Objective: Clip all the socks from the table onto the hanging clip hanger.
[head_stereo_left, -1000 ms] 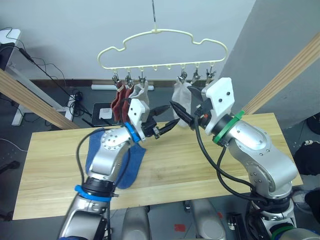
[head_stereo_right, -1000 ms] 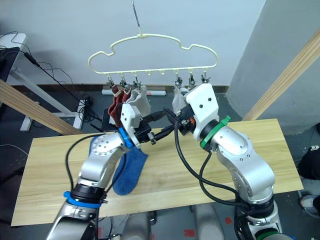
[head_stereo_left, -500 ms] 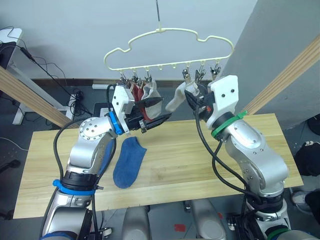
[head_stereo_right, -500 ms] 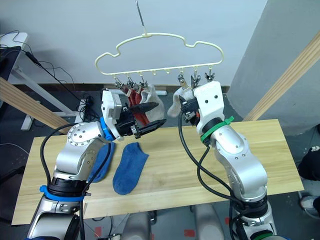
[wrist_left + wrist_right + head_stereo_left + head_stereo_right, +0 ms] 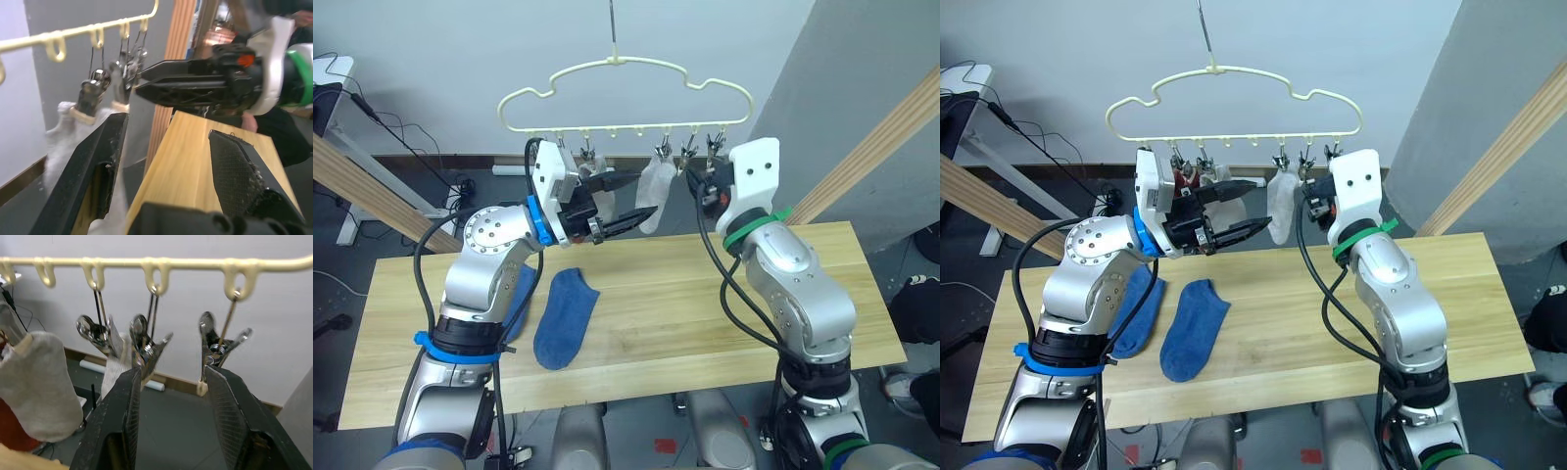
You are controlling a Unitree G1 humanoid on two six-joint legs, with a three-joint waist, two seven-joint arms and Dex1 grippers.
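Head views: clip hanger [image 5: 625, 98] carries rust and grey socks; two blue socks [image 5: 1193, 329] lie on the table [image 5: 705, 304], unclipped. No legible writing.

Left wrist view: left gripper [image 5: 168, 166] is partly open, empty, beside a hung grey sock [image 5: 63, 147].

Right wrist view: right gripper [image 5: 171, 404] is open, empty, below free clips [image 5: 217, 340].

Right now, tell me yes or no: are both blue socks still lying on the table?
Yes. Both blue socks lie flat on the table, below the left claw.
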